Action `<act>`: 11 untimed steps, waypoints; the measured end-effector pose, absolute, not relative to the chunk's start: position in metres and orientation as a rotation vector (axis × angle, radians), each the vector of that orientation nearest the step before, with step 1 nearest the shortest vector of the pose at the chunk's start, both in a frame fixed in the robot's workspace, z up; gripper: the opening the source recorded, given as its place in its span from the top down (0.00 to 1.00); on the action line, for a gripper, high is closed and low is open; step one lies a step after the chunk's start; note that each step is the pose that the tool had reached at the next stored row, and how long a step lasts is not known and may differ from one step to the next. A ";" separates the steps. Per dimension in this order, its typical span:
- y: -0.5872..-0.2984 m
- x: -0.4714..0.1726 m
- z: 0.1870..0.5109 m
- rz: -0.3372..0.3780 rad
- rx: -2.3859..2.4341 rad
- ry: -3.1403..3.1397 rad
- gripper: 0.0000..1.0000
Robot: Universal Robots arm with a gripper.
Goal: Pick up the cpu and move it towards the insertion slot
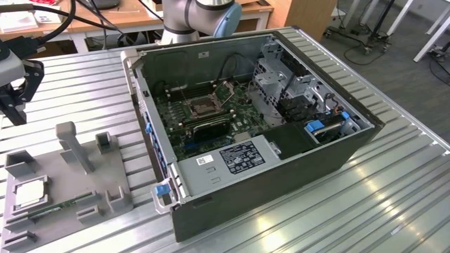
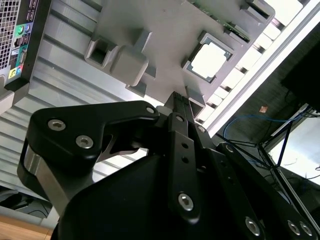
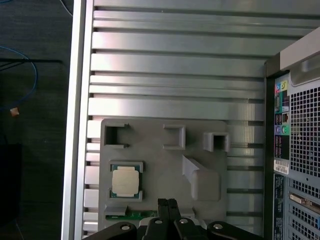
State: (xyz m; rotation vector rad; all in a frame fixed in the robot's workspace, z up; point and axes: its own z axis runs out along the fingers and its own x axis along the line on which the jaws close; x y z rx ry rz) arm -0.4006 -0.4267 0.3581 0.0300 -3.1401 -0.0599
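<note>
The cpu (image 1: 28,194) (image 2: 210,61) (image 3: 125,181), a flat silvery square, lies in a square recess of the grey tray (image 1: 70,182) (image 3: 160,165) at the exterior view's left. My gripper (image 1: 14,113) (image 2: 176,96) (image 3: 168,202) hangs above the table over the tray, its fingers shut together with nothing between them. The insertion slot (image 1: 204,108), a silver-framed square socket, sits on the green motherboard (image 1: 211,129) inside the open computer case.
The open dark computer case (image 1: 295,153) (image 3: 295,150) stands in the middle of the ribbed metal table (image 1: 393,200). A green memory stick (image 1: 60,205) (image 3: 131,215) lies in the tray beside the cpu. Upright grey posts (image 1: 70,145) rise from the tray.
</note>
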 end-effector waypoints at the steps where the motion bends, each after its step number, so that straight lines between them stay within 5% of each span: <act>1: -0.427 -0.401 0.358 -0.060 0.030 -3.140 0.89; 11: -0.432 -0.403 0.358 -0.060 0.030 -3.140 0.89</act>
